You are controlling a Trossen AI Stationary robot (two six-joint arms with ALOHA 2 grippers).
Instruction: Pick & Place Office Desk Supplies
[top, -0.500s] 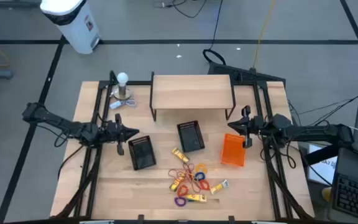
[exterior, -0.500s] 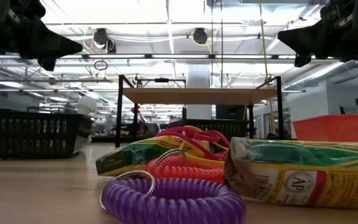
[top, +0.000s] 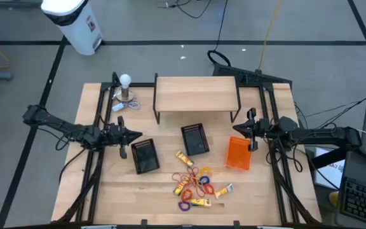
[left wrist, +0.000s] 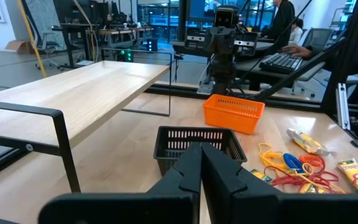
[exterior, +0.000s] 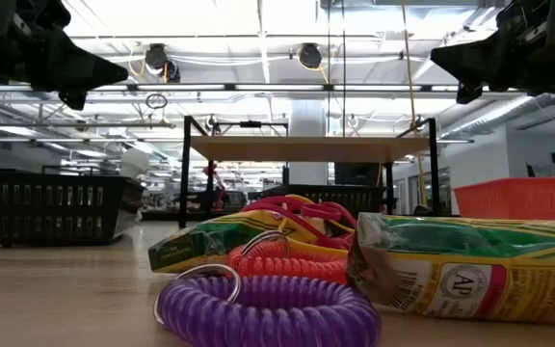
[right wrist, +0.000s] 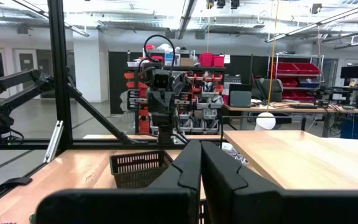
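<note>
The desk supplies lie in a loose heap [top: 197, 184] near the table's front middle: coiled elastic loops in red, orange, yellow, blue and purple, plus yellow packets. In the low view a purple coil [exterior: 268, 310] and a yellow-green packet [exterior: 470, 267] lie closest on the tabletop. My left gripper [top: 138, 134] hovers shut above the table's left side, beside a black basket [top: 145, 156]. My right gripper [top: 236, 129] hovers shut at the right, just above the orange basket [top: 238, 154]. Neither touches anything.
A second black basket [top: 195, 138] sits at the table's middle. A wooden shelf on black legs [top: 196, 94] spans the far side. A white ball-topped metal stand [top: 126, 89] stands at the far left corner. Bare wood lies between the baskets and the heap.
</note>
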